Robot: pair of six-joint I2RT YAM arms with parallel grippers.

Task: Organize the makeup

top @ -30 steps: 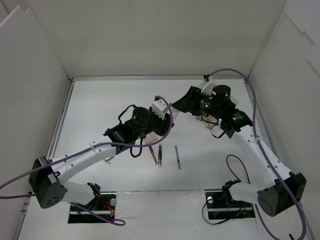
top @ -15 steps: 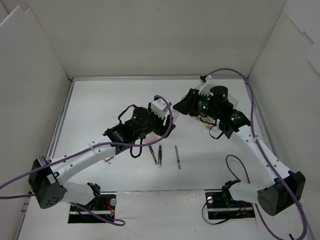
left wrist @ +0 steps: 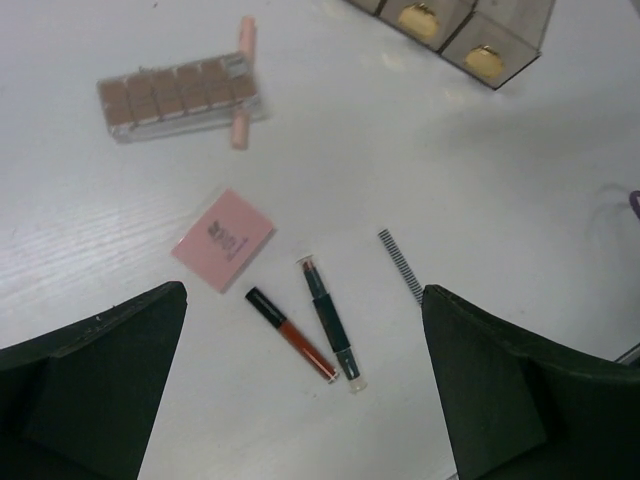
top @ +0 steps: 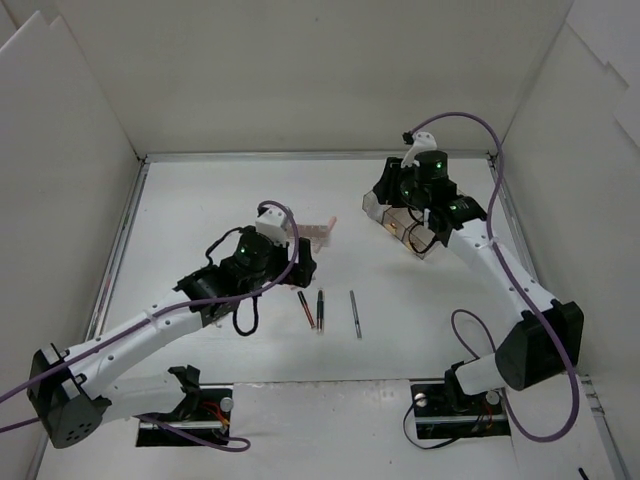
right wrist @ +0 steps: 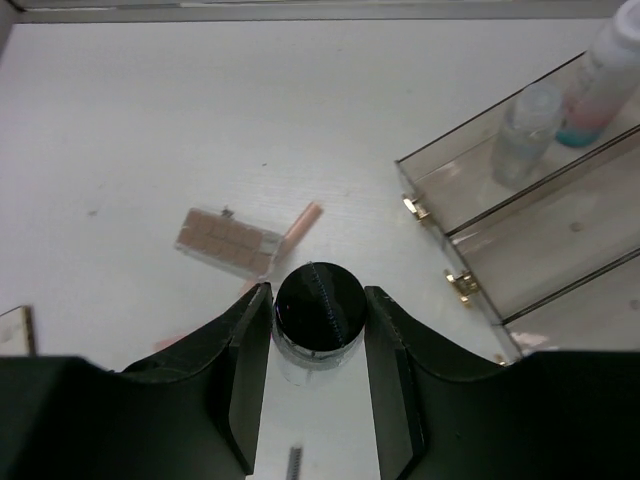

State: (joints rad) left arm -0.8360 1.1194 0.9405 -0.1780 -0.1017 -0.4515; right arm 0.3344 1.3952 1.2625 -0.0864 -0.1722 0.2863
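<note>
My right tool [right wrist: 317,295] is clenched on a small dark-capped jar [right wrist: 320,322], so this step is carrying that jar to the tray [right wrist: 470,232]. In the right wrist view the tray sits at 2 o'clock from the jar, and two clear bottles [right wrist: 525,130] already stand in its far compartment. The jar is well off the table [top: 200,220]. My next move is to swing it toward 2 o'clock, clear the tray wall, lower it into a free compartment and let go.

My left tool [left wrist: 302,300] is released and hangs over the pink compact [left wrist: 222,240] and two pencils [left wrist: 310,330]. The eyeshadow palette [left wrist: 182,95] and peach stick [left wrist: 242,85] lie at 11 o'clock.
</note>
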